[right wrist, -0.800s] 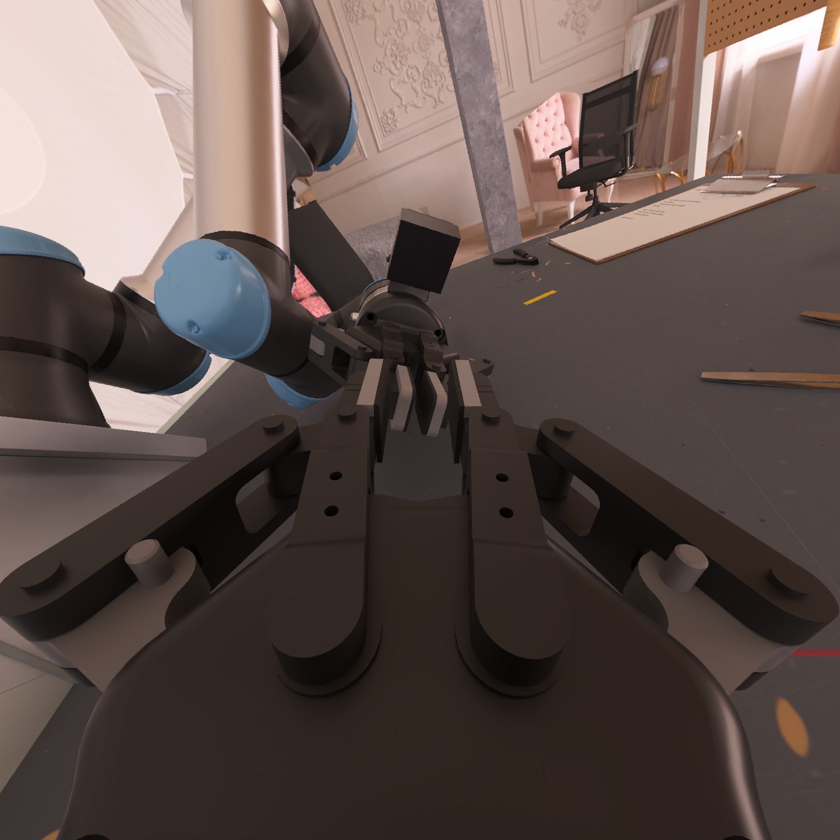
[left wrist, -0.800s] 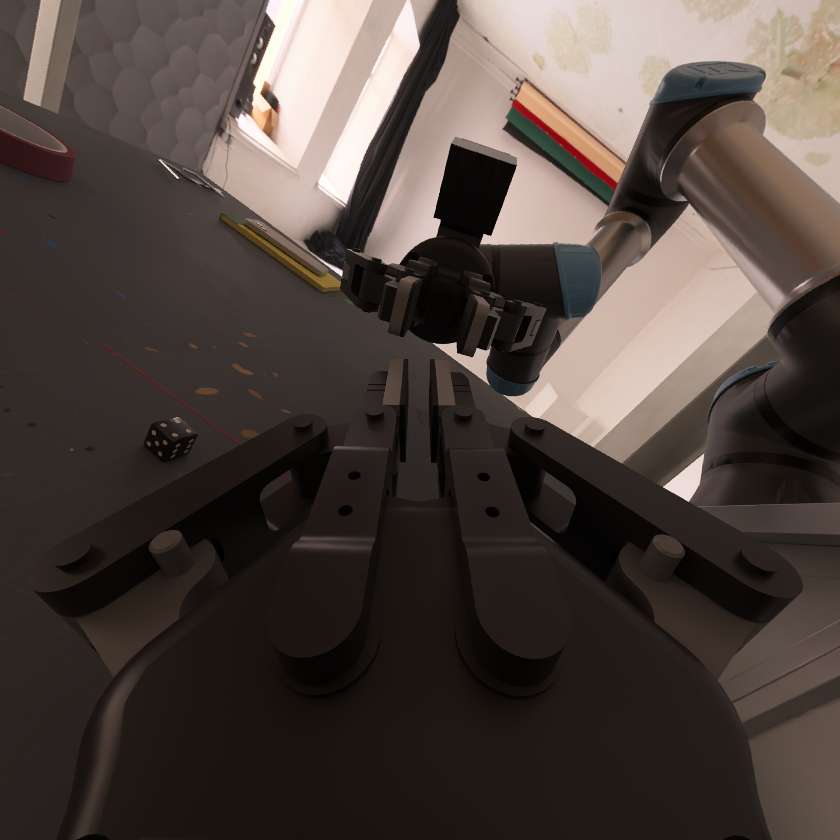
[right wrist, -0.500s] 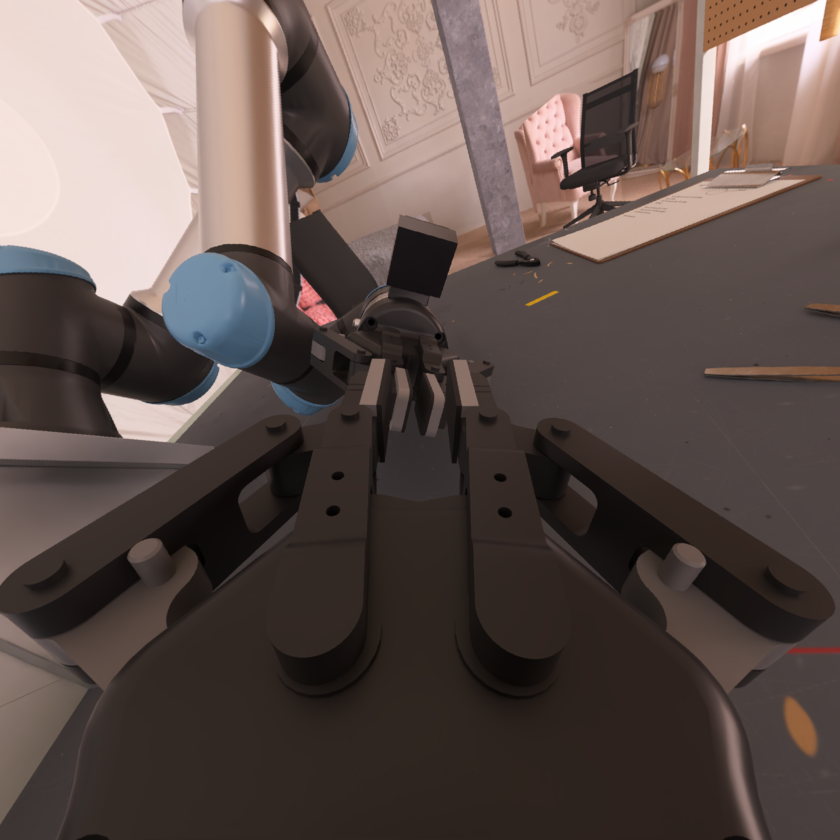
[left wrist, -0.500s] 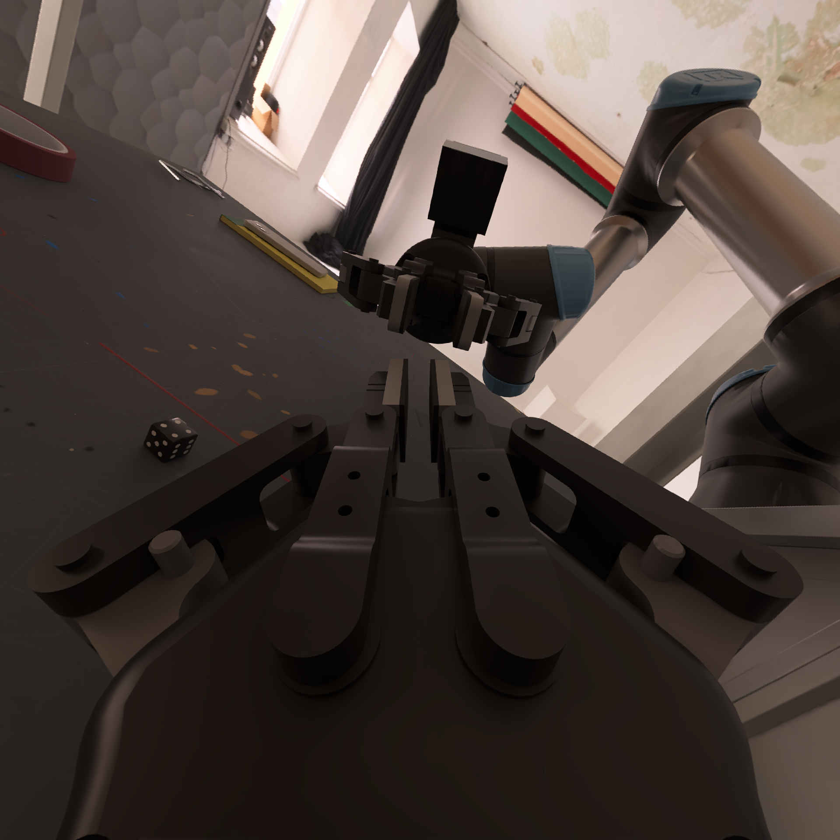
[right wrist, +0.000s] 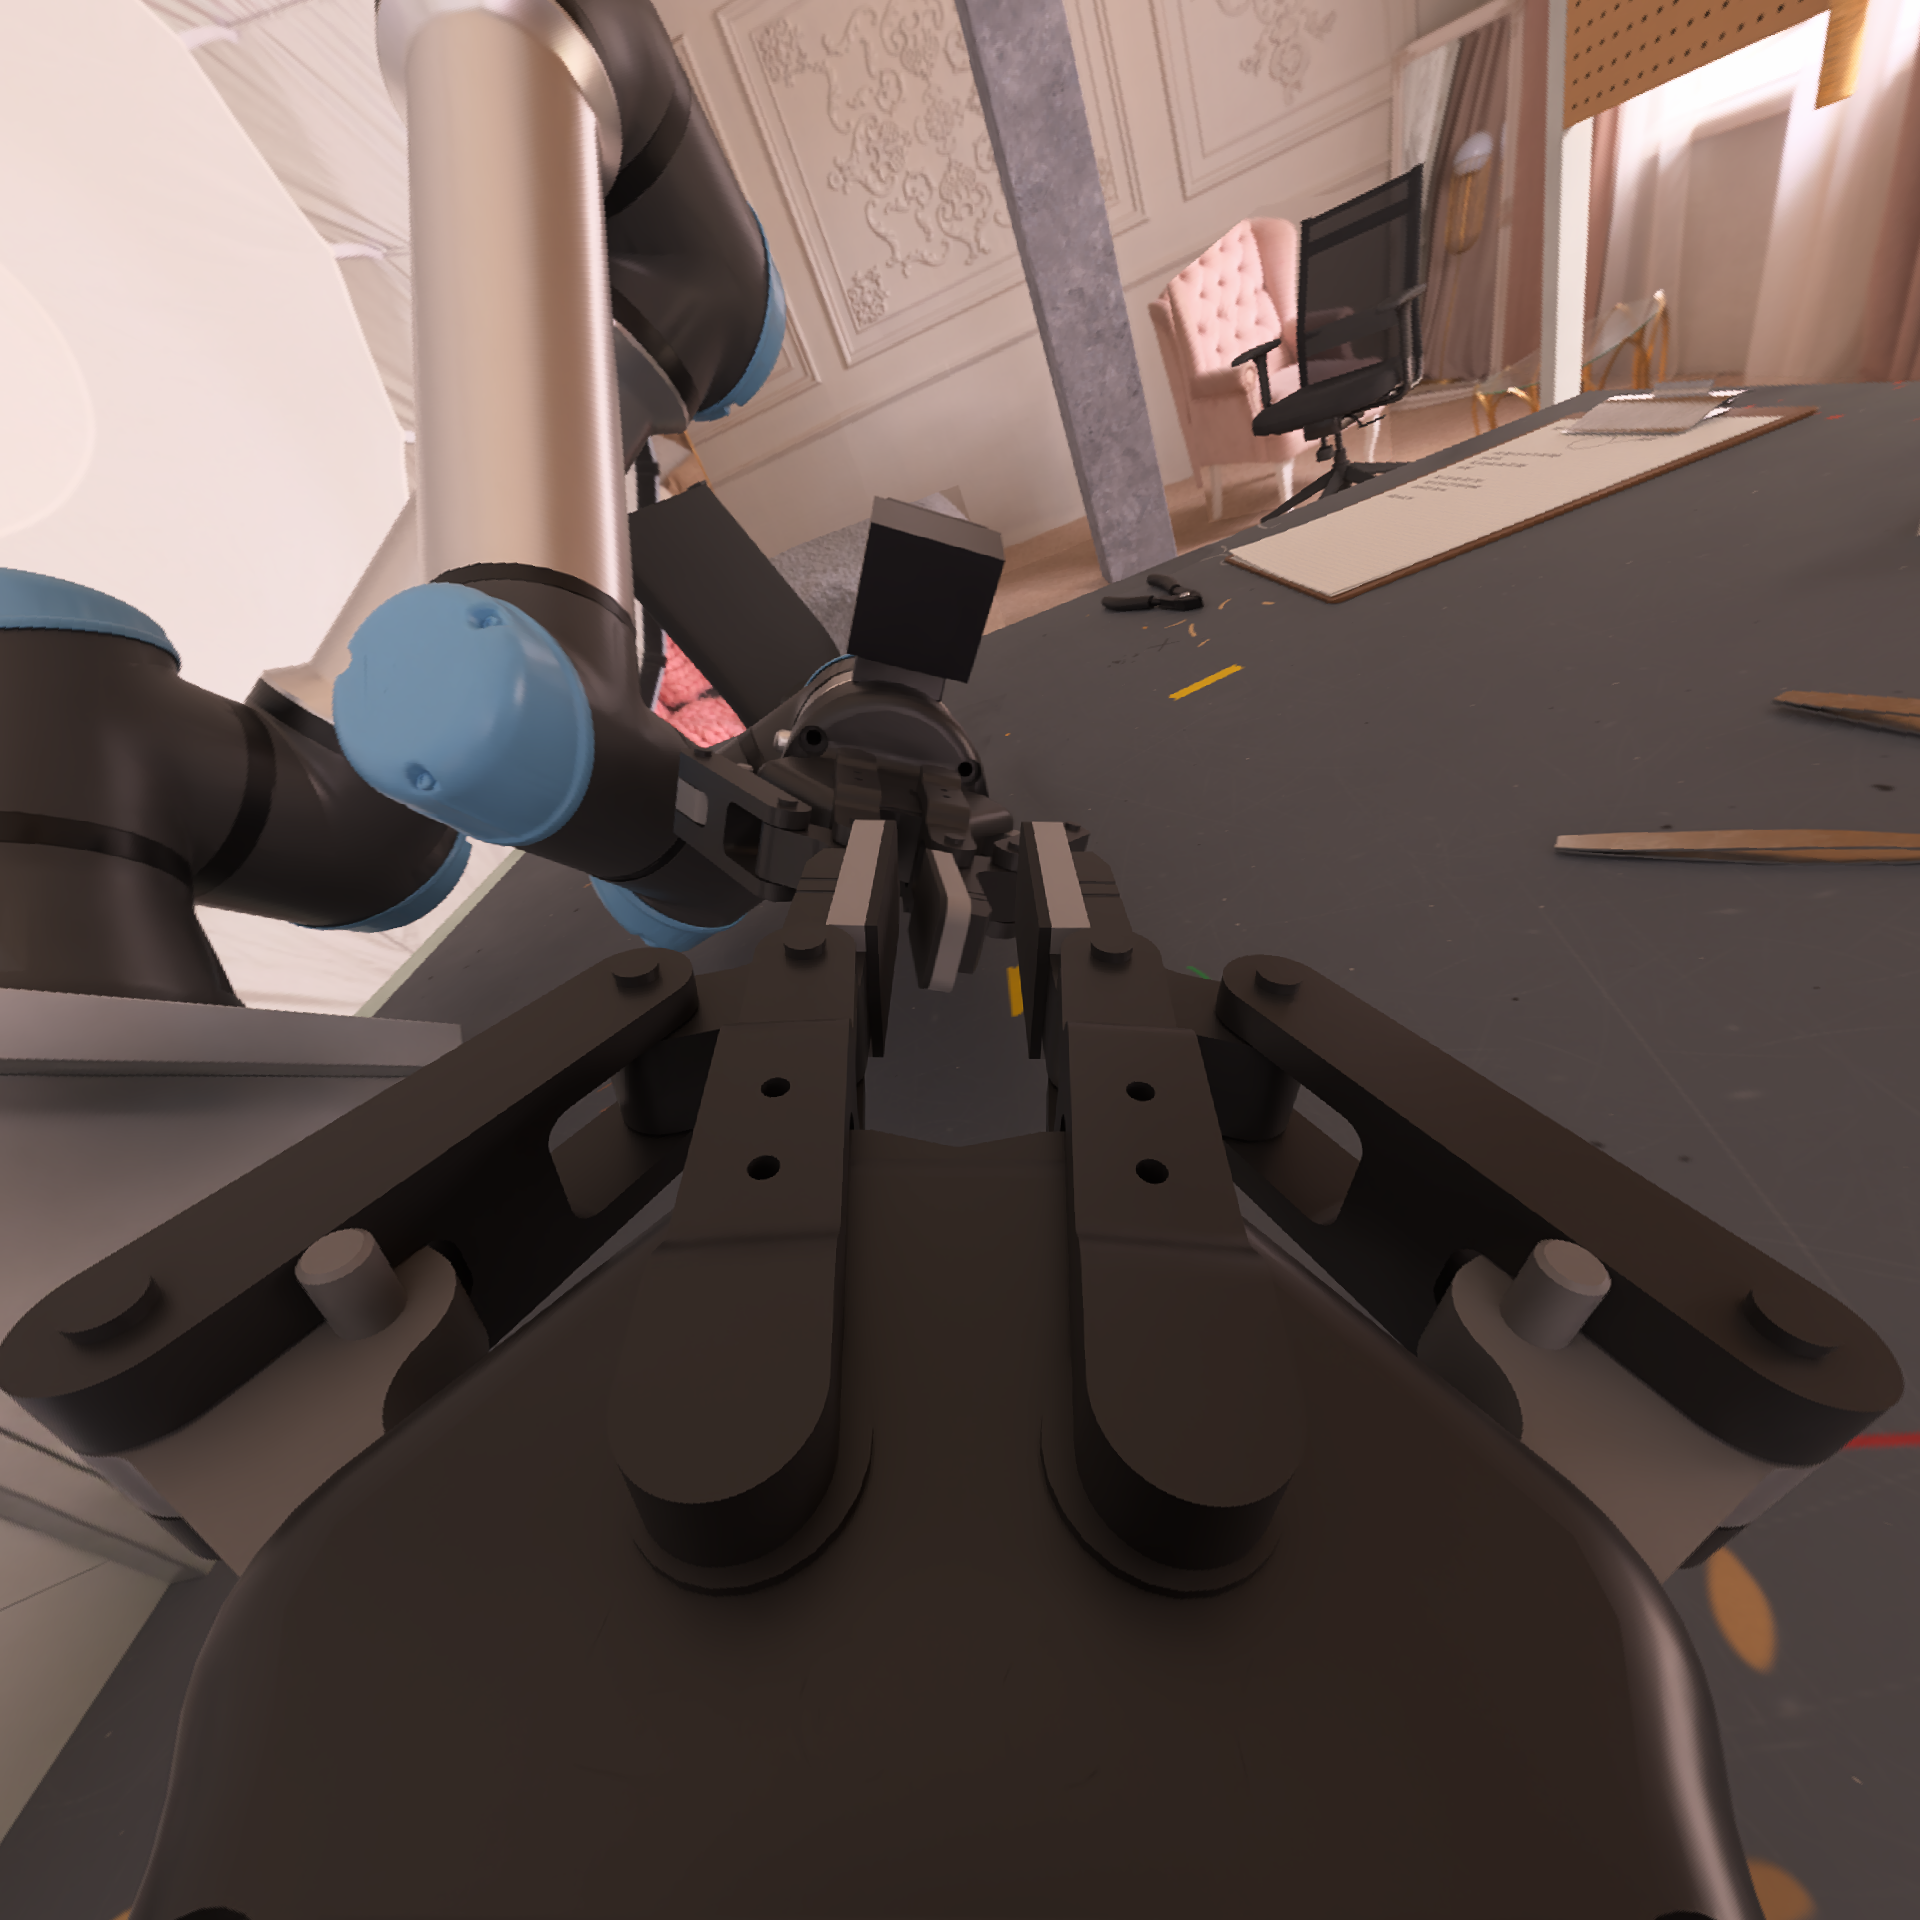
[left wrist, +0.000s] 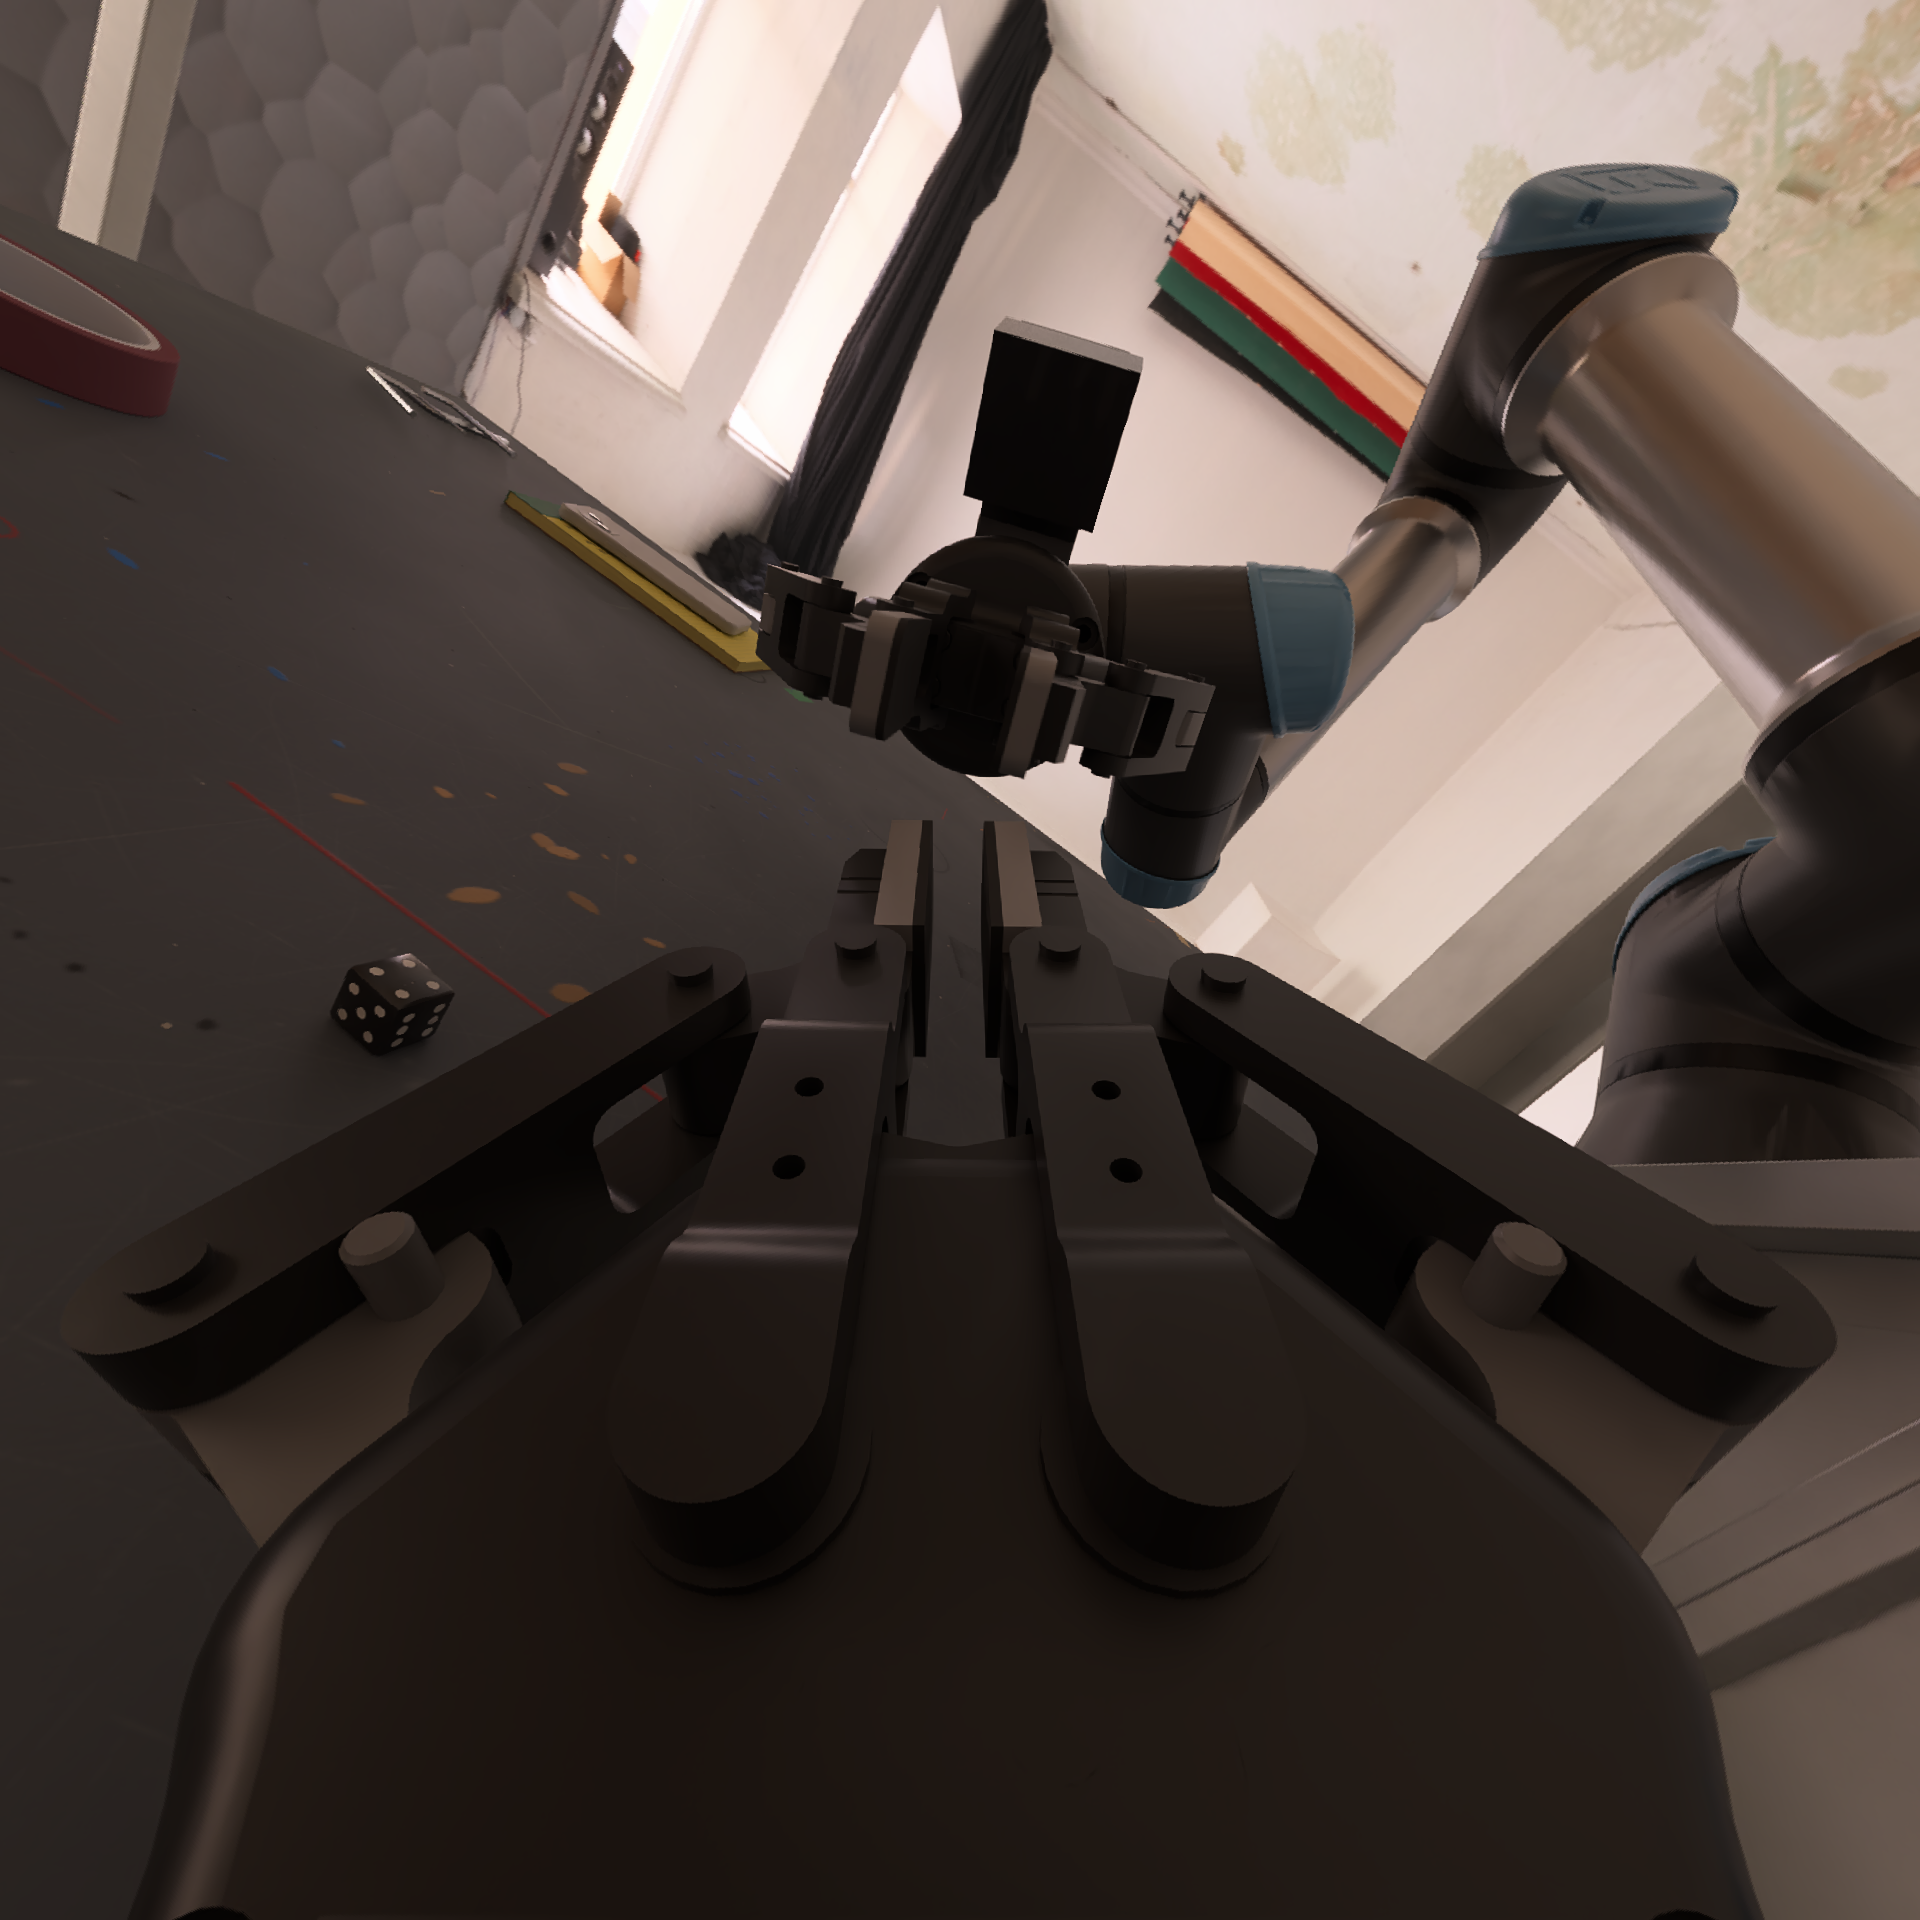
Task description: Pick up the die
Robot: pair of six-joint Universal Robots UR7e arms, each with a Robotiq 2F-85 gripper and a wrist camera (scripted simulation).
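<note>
- The dark grey counter is speckled with orange paint spots and crossed by a thin red line.
- The die, black with white pips, sits on the counter just beside that red line, left of the left end effector and well clear of it, with nothing touching it.
- Farther back from the die lie a red tape roll at the counter's far left and a yellow pad with a grey bar on it near the edge.
- The room behind has a bright window, a dark curtain and rolled backdrops in tan, red and green on the wall.
- From the right wrist view the counter carries a pale board, wooden strips and a short yellow mark; a pink armchair and a black office chair stand beyond.
- The left end effector is narrow, its pads only a slim gap apart, holding nothing.
- The right end effector stands somewhat wider, also empty.
- Compared with 0.8 s ago, the right end effector has shifted a little to the left in the left wrist view, and its gap has narrowed a little; the die and the left end effector have not shifted.
</note>
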